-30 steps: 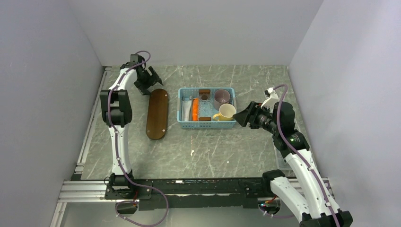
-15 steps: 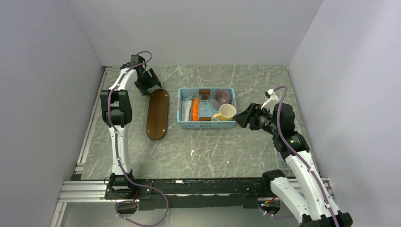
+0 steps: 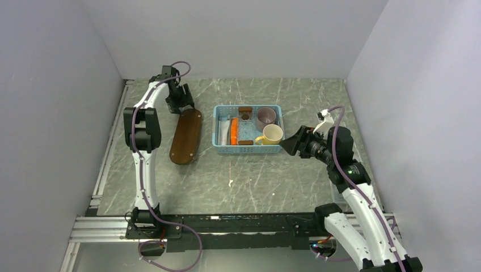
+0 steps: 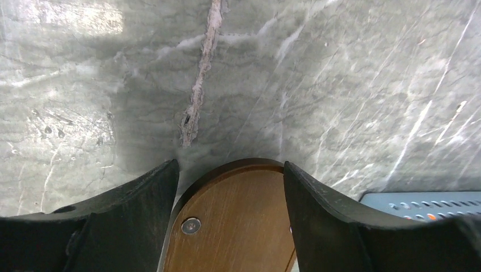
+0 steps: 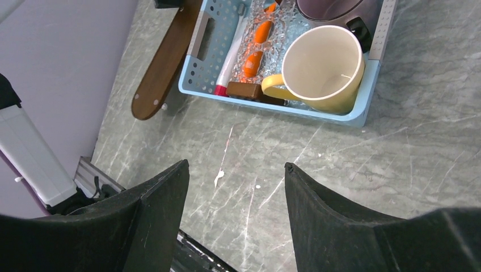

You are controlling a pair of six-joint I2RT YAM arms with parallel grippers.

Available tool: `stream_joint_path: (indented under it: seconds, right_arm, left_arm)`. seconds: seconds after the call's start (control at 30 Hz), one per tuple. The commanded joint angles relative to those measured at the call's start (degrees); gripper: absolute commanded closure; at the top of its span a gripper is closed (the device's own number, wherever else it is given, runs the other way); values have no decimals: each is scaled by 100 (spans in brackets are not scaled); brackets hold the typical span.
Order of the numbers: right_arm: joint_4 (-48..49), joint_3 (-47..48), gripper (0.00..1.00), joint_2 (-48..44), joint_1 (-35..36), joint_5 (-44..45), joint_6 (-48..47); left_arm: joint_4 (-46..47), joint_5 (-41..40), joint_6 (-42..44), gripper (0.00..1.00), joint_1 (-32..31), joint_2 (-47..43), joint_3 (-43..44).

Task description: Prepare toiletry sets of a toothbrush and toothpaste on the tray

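Note:
The dark-brown wooden tray (image 3: 186, 139) lies left of the basket, its near end swung a little left. My left gripper (image 3: 187, 106) is at its far rounded end. In the left wrist view my left gripper (image 4: 230, 164) has both jaws against the sides of the tray's end (image 4: 238, 221). The pale tube (image 3: 222, 129) and an orange item (image 3: 233, 131) lie in the light-blue basket (image 3: 247, 150). They also show in the right wrist view, pale tube and orange item. My right gripper (image 3: 288, 146) is open and empty, right of the basket, above the table (image 5: 235, 167).
The basket (image 5: 363, 73) also holds a yellow mug (image 3: 272, 134), a grey-purple mug (image 3: 266, 117) and brown blocks (image 3: 246, 142). Grey walls close in the table on the left, back and right. The arms' rail runs along the near edge.
My left gripper has closed a little at the tray's far end, and the tray's near end has swung left. The right gripper has shifted slightly.

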Motion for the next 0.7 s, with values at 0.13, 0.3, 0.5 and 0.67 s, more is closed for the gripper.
stream_joint_path:
  seconds: [0.13, 0.3, 0.5, 0.67]
  right_arm:
    - [38, -74, 35, -284, 23, -23, 169]
    - [-84, -89, 35, -466, 25, -11, 226]
    - [-278, -104, 35, -753, 29, -4, 329]
    - [-483, -67, 35, -1010, 19, -1, 380]
  left_arm:
    - [-537, -504, 634, 31, -254, -448, -721]
    - [-365, -595, 715, 31, -376, -881, -1299]
    - [-272, -559, 682, 33, -540, -1285, -1841]
    - [-37, -529, 646, 34, -617, -1623, -2351]
